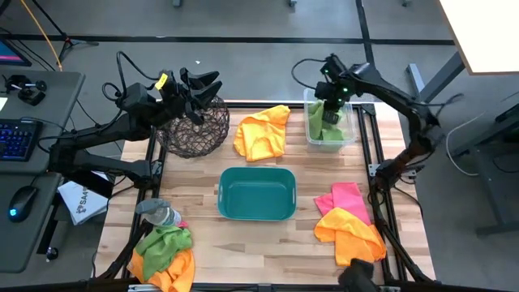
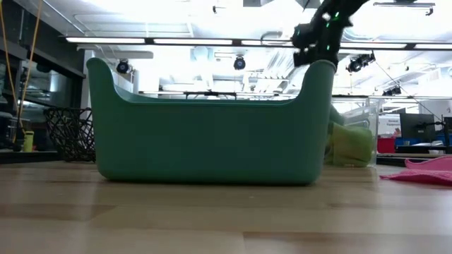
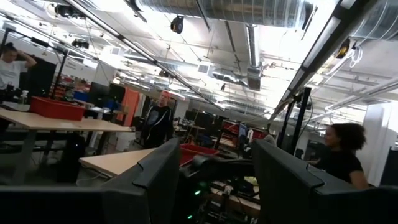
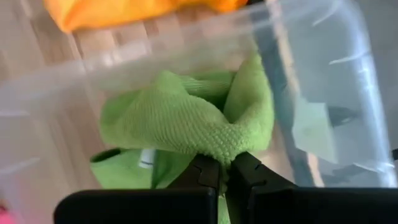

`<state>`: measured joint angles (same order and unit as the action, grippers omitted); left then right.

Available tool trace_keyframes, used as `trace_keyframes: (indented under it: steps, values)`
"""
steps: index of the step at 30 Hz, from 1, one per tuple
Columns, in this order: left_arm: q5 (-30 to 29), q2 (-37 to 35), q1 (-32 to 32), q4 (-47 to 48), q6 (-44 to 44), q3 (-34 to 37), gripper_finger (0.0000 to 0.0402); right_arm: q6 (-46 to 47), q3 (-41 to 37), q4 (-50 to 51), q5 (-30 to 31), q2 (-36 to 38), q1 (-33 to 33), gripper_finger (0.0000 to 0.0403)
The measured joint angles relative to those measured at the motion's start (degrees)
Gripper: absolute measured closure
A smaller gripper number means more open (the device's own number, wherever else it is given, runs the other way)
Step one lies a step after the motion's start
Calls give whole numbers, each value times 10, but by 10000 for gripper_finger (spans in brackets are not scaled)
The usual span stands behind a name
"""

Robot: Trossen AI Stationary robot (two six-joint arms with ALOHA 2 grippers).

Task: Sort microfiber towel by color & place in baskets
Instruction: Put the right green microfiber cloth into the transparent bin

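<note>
Three baskets (image 1: pixel 257 193), right jaws (image 4: pixel 225 172) pinching green towel (image 4: pixel 186 118) in clear bin (image 1: pixel 350 135), left jaws (image 1: pixel 203 87) spread above mesh basket (image 1: pixel 195 130).

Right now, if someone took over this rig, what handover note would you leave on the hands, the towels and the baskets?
Right hand: shut on a lime green microfiber towel, inside the clear rectangular plastic bin.
Left hand: open, empty, raised above the round dark wire-mesh basket.
Done: green is going into the clear bin; the towel is not yet released.
Left: the teal rectangular plastic tub holds nothing. An orange towel lies between mesh basket and bin. A pink towel over another orange one lies right of the tub. A green and orange heap sits at the near left corner, by a clear plastic bottle.
</note>
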<state>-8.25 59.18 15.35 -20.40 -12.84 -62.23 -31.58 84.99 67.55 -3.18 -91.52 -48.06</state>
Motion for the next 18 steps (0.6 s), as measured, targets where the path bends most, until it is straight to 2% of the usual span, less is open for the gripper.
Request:
trace_keyframes:
  steps: [8, 14, 18]
  values:
    - [1, 0, 0, 0, -5, 0, 216, -44, 0, 12, -16, -97, -31, 403]
    - [2, 0, 0, 0, -6, 0, 216, -77, -3, 32, -20, -143, -33, 403]
    - [2, 0, 0, 0, -6, 0, 216, -85, -61, -14, -24, -140, -31, 403]
